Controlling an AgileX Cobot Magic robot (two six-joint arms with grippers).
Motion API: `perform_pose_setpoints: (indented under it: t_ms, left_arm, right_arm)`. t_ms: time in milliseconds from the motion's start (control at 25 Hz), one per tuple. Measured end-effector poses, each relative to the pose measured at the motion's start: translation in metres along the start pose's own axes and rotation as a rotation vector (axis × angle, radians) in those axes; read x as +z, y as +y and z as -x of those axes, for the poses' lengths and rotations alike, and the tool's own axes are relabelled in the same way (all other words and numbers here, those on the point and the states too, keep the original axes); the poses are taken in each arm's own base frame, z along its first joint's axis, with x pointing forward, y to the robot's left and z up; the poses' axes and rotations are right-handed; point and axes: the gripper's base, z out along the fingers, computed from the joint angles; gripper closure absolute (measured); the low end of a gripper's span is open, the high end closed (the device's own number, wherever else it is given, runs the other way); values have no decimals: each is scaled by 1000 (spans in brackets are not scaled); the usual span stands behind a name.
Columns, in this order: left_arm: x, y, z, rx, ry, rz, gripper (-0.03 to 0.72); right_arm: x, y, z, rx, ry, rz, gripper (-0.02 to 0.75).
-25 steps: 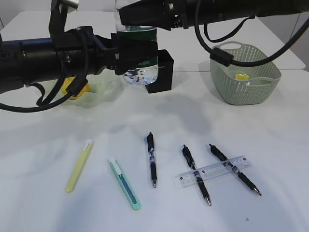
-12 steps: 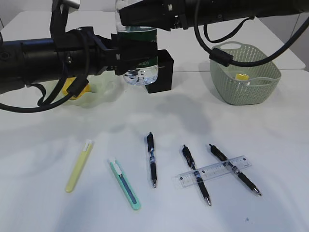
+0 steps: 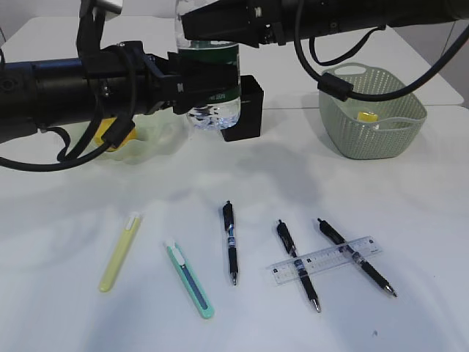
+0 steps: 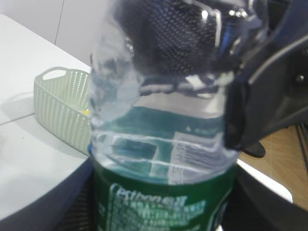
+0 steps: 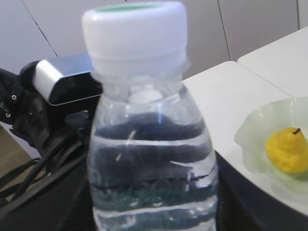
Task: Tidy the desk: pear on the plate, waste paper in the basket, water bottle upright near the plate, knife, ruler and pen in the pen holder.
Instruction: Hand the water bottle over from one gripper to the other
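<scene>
The clear water bottle with a green label stands upright at the back, well above the table, held by both arms. My left gripper is shut on its label band. My right gripper is shut on its upper body below the white cap. The yellow pear lies on the pale green plate at the left, and shows in the right wrist view. The black pen holder stands right behind the bottle. The green basket holds a yellow paper scrap.
Along the front lie a yellow knife, a green knife, three black pens and a clear ruler across two of them. Arm cables hang over the back of the table.
Nearly nothing. The bottle and both grippers are still in the same place; the things on the table have not moved.
</scene>
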Motion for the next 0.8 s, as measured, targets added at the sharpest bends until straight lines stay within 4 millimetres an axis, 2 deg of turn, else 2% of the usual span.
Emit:
perform_pose_setpoints:
  t_ms: [800]
  left_arm:
    - [0,0,0,3,4,1,258]
  right_arm:
    - [0,0,0,0,5,0,306]
